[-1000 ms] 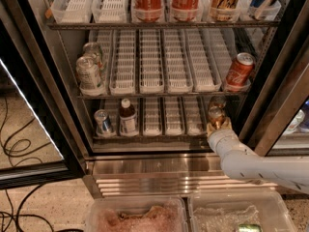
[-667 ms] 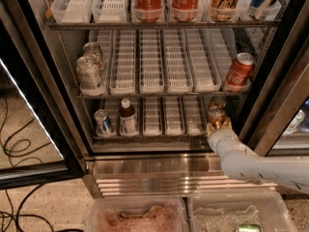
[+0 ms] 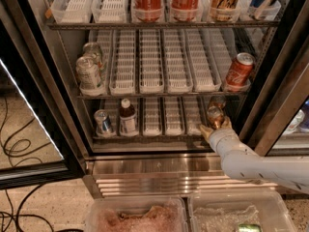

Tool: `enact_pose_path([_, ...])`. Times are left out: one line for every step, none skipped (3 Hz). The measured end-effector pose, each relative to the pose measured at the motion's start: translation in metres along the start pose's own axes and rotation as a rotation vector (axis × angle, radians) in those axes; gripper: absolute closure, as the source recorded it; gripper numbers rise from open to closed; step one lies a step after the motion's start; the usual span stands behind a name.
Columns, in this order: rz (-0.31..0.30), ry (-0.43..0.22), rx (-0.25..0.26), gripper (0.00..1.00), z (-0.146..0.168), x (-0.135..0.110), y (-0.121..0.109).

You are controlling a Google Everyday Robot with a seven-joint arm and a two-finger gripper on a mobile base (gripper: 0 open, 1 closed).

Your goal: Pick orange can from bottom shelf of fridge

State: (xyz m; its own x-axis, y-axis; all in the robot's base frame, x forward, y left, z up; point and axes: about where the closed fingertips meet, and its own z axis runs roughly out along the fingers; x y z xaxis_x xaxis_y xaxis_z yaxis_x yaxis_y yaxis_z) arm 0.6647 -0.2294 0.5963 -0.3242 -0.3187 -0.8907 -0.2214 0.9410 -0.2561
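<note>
A speckled floor with loose black cables (image 3: 17, 146) lies before the open fridge (image 3: 159, 178). On the bottom shelf (image 3: 152, 117), the orange can (image 3: 214, 114) leans in the rightmost lane, with its twin (image 3: 217, 102) just behind it. The tool (image 3: 215, 126) on the white arm (image 3: 260, 166) sits at the can's base, at the shelf's front rail; it is opening, not gripping. A silver-blue can (image 3: 103, 122) and a small bottle (image 3: 127, 118) stand side by side at the left. A red Coca-Cola can (image 3: 238, 70) stands on the rack above.

Red Coca-Cola can (image 3: 238, 71), bottle (image 3: 127, 119), cables (image 3: 14, 149) (gripper (image 3: 216, 127) low right)
</note>
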Motion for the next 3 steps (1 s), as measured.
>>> enact_pose_path([0.000,-0.001,0.000,0.00,0.0000,0.0000,0.0001])
enact_pose_path([0.000,-0.002,0.000,0.00,0.0001,0.0001,0.0002])
enact_pose_path([0.000,-0.014,0.015,0.00,0.0021,0.0012,-0.0009])
